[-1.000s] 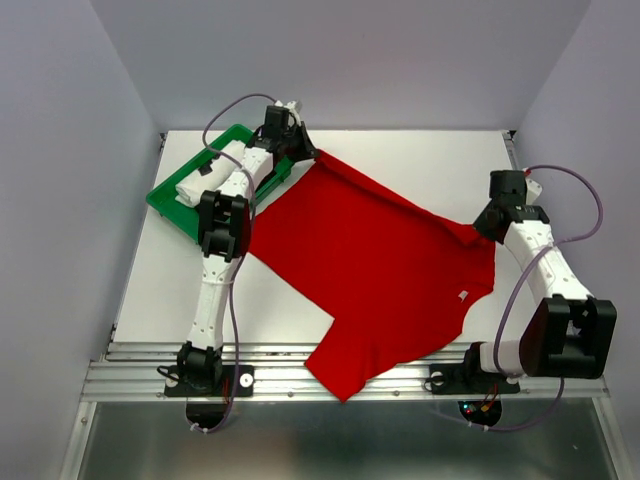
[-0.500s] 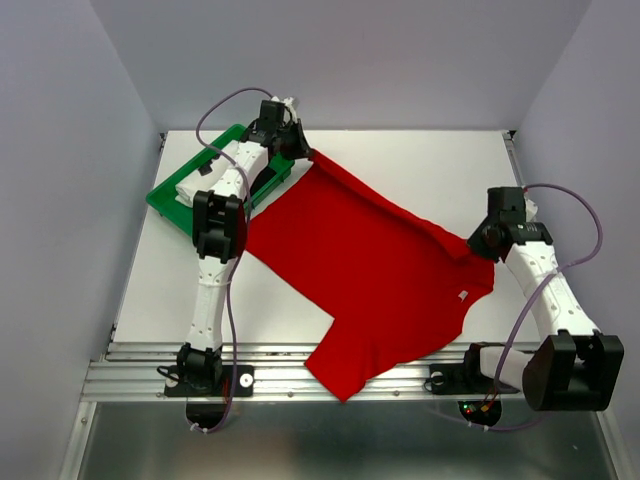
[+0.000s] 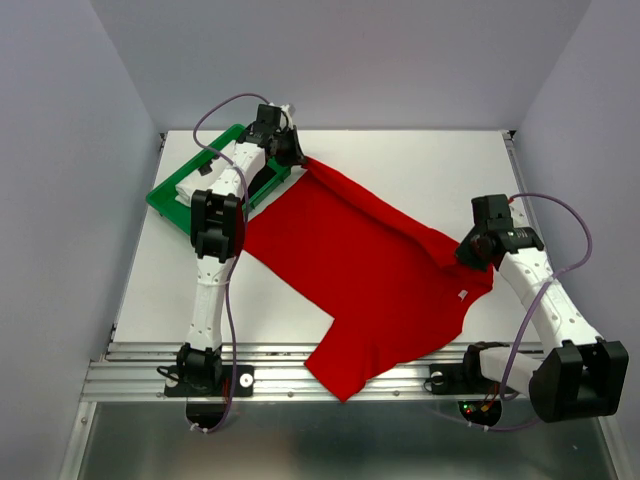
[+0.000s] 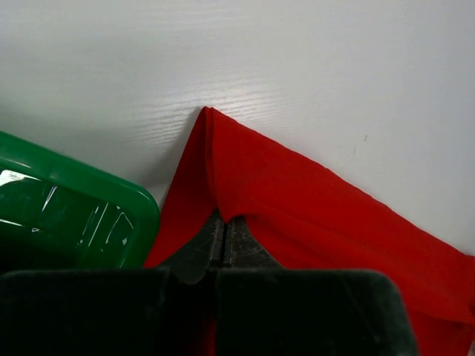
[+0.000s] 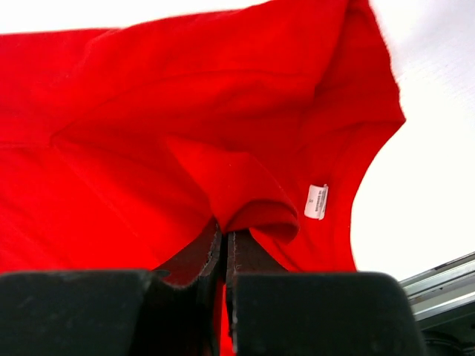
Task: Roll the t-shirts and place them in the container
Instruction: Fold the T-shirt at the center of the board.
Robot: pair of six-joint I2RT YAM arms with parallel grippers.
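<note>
White tag [image 5: 317, 201] on the red t-shirt [image 5: 133, 104] is unreadable.

White wood-grain table [image 3: 420, 165] between pale lilac walls [image 3: 60, 150], aluminium rail [image 3: 130, 378] along its near edge

Green tray [image 4: 89, 184] hems the left claw [image 4: 225, 221] — table [image 3: 420, 165] behind the red t-shirt [image 3: 370, 270] lies open.

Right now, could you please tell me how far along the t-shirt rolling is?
Done: the red t-shirt has its far side partly folded over, unrolled. In hand: the left gripper pinches its far corner beside the green tray, and the right gripper pinches cloth near the neck label. Left: the rolling itself. A white bundle in the tray is partly hidden, so I cannot judge it.
</note>
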